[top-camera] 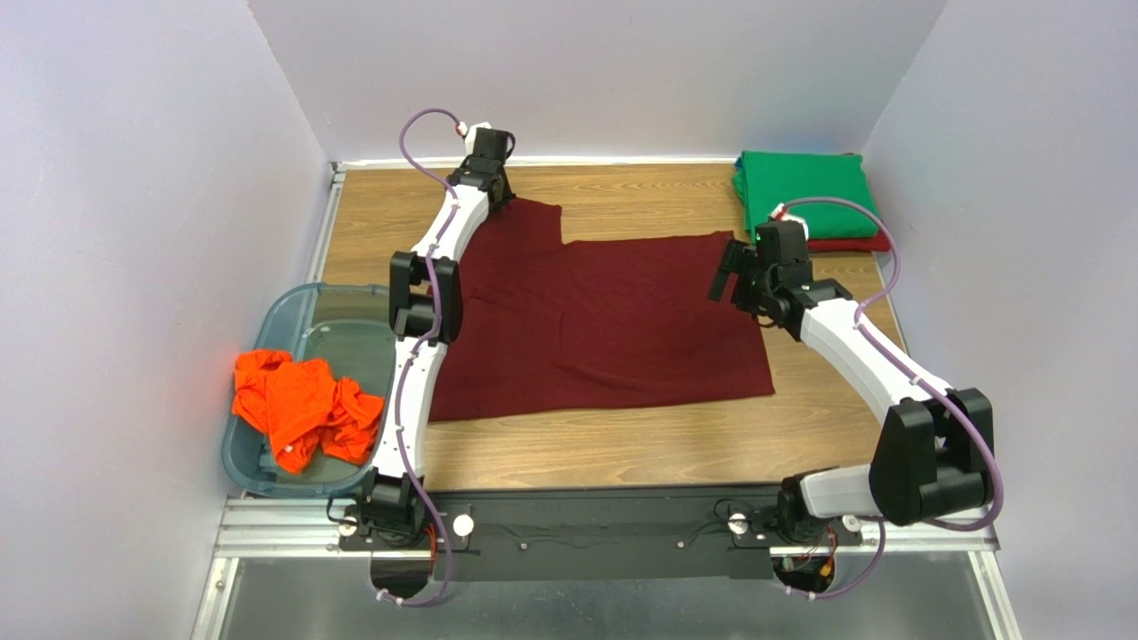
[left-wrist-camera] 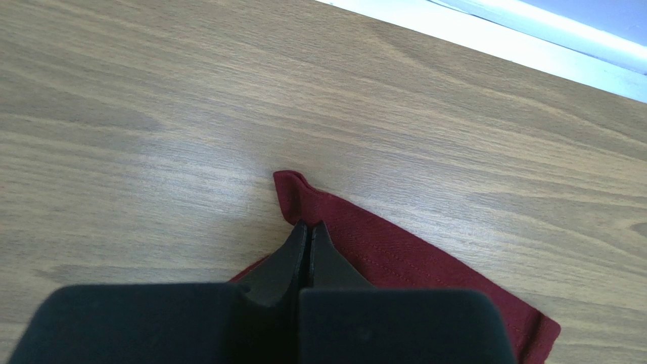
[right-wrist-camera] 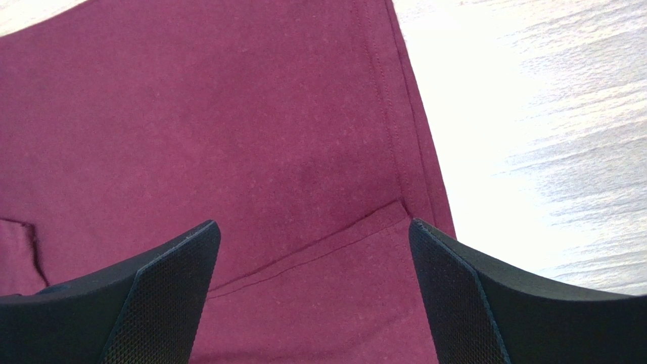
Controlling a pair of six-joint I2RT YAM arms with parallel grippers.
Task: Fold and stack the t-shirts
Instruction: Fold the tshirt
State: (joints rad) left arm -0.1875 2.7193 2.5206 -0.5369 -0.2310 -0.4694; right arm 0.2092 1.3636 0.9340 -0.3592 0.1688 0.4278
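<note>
With left gripper (left-wrist-camera: 307,229) pinching upper-left corner of maroon t-shirt (top-camera: 601,320) and right gripper (right-wrist-camera: 313,227) agape over right edge, clamp there, lift evenly.

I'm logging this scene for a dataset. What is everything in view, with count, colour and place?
maroon shirt: 1, dark maroon, spread flat across the middle of the table
green shirt: 1, green, folded, far right corner, lying on the red shirt
red shirt: 1, red, under the green shirt, only an edge showing
orange shirt: 1, bright orange, crumpled in the bin
bin: 1, clear bluish plastic, left edge of the table
table: 1, wood grain, under everything
left gripper: 1, black, shut on the maroon shirt's far left corner
right gripper: 1, black, open over the maroon shirt's right edge
</note>
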